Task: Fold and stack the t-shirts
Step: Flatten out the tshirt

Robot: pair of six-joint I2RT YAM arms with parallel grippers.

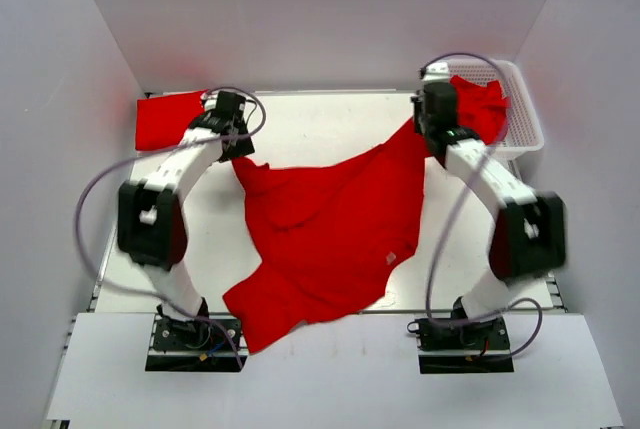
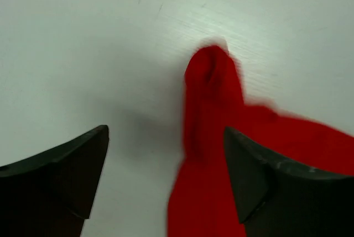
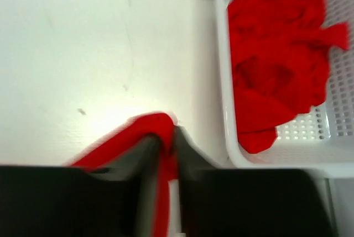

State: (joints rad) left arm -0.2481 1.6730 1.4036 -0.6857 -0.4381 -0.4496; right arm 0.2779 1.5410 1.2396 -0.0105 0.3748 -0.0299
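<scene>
Spreading step: a red t-shirt (image 1: 330,239) lies rumpled between our arms. Our left gripper (image 2: 166,132) gapes wide, a peak of cloth between its fingers (image 2: 66,170), ungripped. Our right gripper (image 3: 168,137) is clenched on another edge (a basket (image 3: 221,82) of more shirts (image 3: 276,54) sits just right of those fingers). Next, we judge, the left must move off open and the right let go of its edge.

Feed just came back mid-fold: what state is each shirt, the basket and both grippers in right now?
Spread shirt: unfolded, wrinkled on the table
Left gripper: open, shirt corner loose between fingers
Right gripper: shut on spread shirt's other corner
Folded shirt: folded, far left
Basket: upright, holding crumpled shirts
</scene>
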